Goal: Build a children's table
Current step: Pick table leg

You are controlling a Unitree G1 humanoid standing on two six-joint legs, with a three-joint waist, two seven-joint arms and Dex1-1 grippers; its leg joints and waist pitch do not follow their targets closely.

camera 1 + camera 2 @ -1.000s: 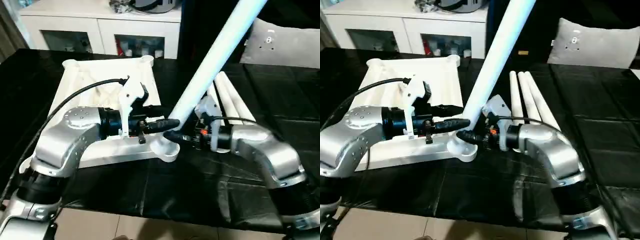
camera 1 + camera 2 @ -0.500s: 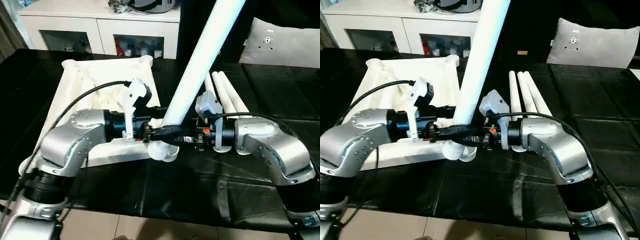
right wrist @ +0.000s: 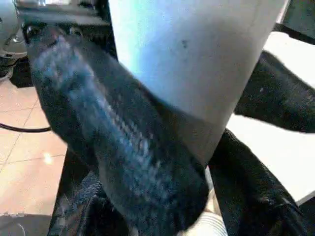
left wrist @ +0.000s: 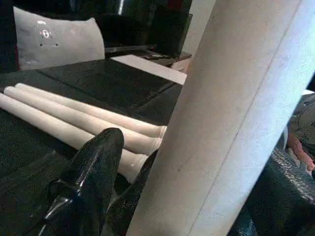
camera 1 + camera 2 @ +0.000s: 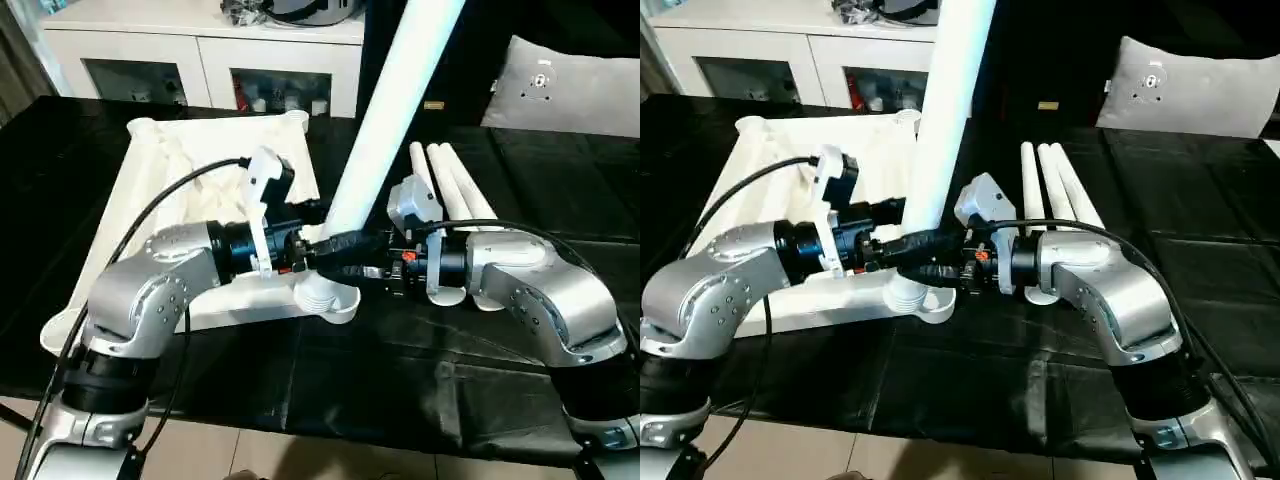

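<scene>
The white table top (image 5: 180,190) lies underside up on the black surface. One white leg (image 5: 390,110) stands in the top's near right corner socket (image 5: 325,300), leaning a little to the right. My left gripper (image 5: 322,243) and right gripper (image 5: 338,266) meet at the leg's base from opposite sides, each shut on it. In the left wrist view the leg (image 4: 231,123) runs beside a black finger (image 4: 93,167). The right wrist view has the leg (image 3: 197,59) pressed between black fingers (image 3: 113,137). Three more legs (image 5: 450,180) lie side by side to the right.
A white cabinet with glass doors (image 5: 200,60) stands behind the table. A grey-white pillow (image 5: 560,80) rests at the back right. The black table's front edge (image 5: 300,420) is close below my forearms, with tiled floor beyond it.
The leg has swung from a strong rightward lean to nearly upright in the corner socket. Both grippers stayed at its base, shifting slightly with it.
</scene>
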